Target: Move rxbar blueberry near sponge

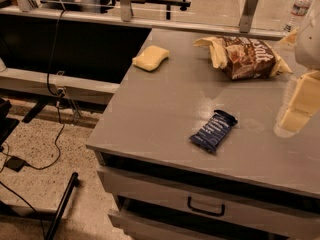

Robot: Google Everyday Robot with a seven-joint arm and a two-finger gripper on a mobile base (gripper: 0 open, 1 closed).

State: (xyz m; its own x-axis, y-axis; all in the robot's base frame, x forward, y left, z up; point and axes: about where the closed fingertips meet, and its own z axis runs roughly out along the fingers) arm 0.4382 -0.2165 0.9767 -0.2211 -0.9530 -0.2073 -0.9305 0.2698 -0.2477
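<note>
One rxbar blueberry (pixel 213 130) near the front edge, one sponge (pixel 150 57) by the back-left corner, one gripper (pixel 296 115) over the right edge; I can't tell whether it's open.

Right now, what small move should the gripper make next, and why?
Probably shift toward the bar and lower over it. The gripper hangs over the right side of the table, apart from the bar, which lies flat, far from the sponge.
</note>
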